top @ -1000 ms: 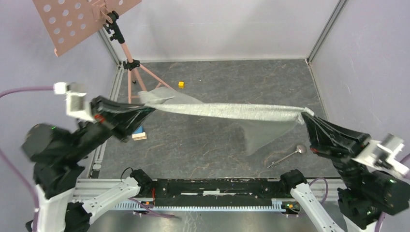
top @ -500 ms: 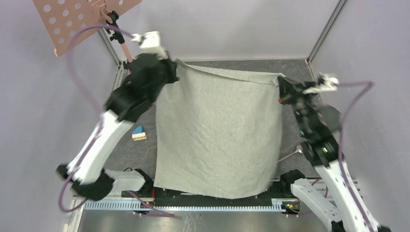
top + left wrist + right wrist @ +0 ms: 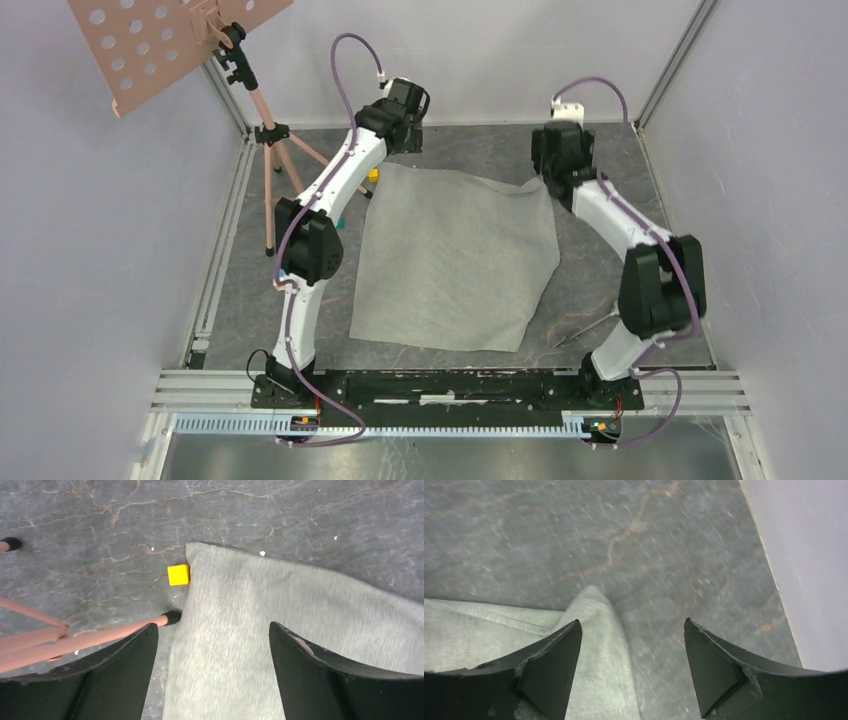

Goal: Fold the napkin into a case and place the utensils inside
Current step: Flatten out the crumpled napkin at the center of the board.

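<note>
The napkin [image 3: 455, 260] lies spread open as one flat sheet in the middle of the table, not folded into a case. My left gripper [image 3: 212, 626] hovers open above its far left corner, cloth [image 3: 280, 600] showing between the fingers. My right gripper [image 3: 632, 622] is also open over the far right corner [image 3: 594, 625], holding nothing. From above, the left gripper [image 3: 398, 120] and the right gripper [image 3: 556, 160] are both at the napkin's far edge. One silver utensil handle [image 3: 578, 334] pokes out by the napkin's near right corner, the rest hidden behind my right arm.
A small yellow cube [image 3: 178, 574] sits just left of the napkin's far left corner. A pink tripod leg [image 3: 75, 642] ends beside that edge; the stand [image 3: 265, 130] with its perforated board [image 3: 160, 40] is at the far left. Walls close in the back and sides.
Both grippers have opened and let go of the napkin. It was held up by its corners and now lies flat. Both arms reached toward the far edge.
</note>
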You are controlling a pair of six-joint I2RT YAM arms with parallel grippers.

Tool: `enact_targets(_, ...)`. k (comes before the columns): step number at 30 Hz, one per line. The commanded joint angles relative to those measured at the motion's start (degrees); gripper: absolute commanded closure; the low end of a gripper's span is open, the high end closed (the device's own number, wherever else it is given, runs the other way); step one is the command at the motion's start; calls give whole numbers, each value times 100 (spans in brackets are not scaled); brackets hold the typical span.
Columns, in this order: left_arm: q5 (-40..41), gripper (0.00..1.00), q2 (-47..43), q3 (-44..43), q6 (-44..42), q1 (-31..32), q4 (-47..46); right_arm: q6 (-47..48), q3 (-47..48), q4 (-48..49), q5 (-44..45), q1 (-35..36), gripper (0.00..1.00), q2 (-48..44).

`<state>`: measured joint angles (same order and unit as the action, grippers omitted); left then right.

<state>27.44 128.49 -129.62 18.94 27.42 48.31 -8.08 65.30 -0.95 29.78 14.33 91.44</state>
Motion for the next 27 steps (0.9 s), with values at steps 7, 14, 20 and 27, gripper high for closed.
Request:
enact_targets(7,-2686,0,-2901,3185,804,50,-910,-166,174,-1719,-3581,-42,14,-54)
enact_targets(14,-3877,0,-3577,5517,1442,566,-2245,-376,-1452,-1272,-4391,-38,16,-956)
enact_targets(20,-4057,0,-3765,6413,1686,953,-2650,-235,-2523,-1541,-3694,-676,11,-1994)
enact_targets(27,-4424,0,-4286,6833,1859,1571,-2987,-730,-3507,-1935,-4253,-1352,12,-3197)
